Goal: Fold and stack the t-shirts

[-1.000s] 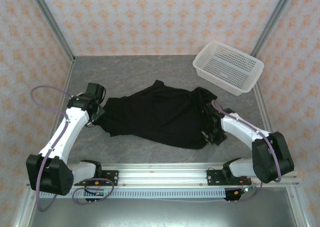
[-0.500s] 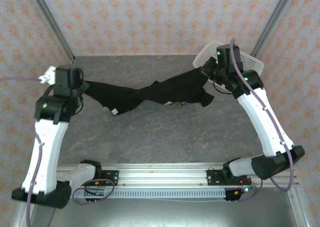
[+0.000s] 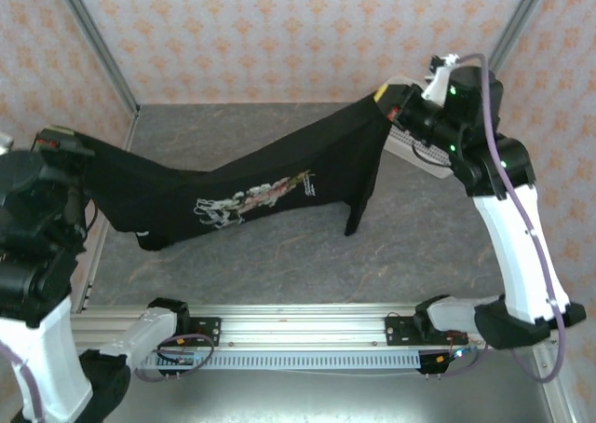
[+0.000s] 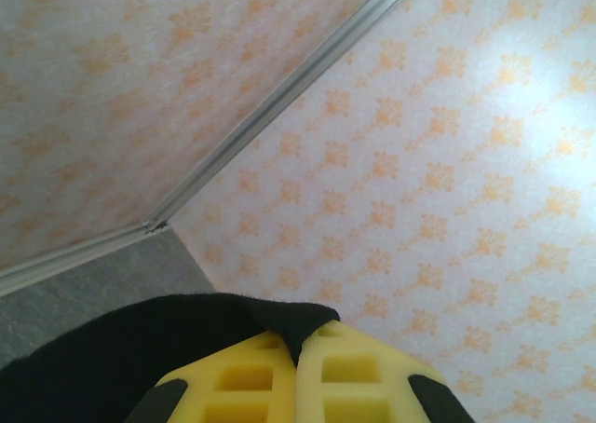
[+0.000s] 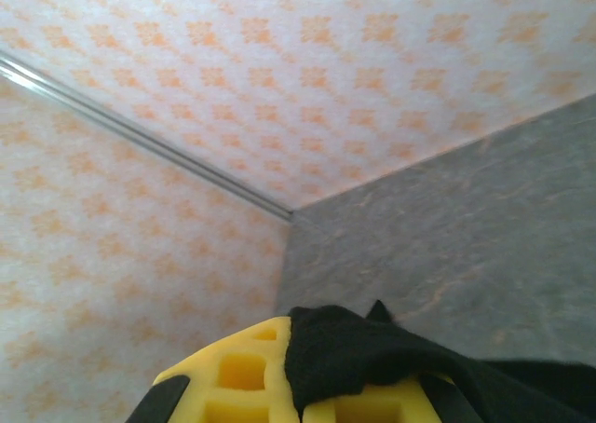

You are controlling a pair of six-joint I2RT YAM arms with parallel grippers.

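No legible text, brand, number or sign. On the t-shirt (image 3: 317, 153), just beside the rose print (image 3: 250, 197), a few small white marks (image 3: 310, 184), too small and blurred to read as letters or as a logo.

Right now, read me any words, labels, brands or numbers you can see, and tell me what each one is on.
No text here can be read for certain.
White marks beside the rose print on the black t-shirt: possibly lettering, too small and blurred to read.
Wallpaper: a repeating orange pattern, no words.
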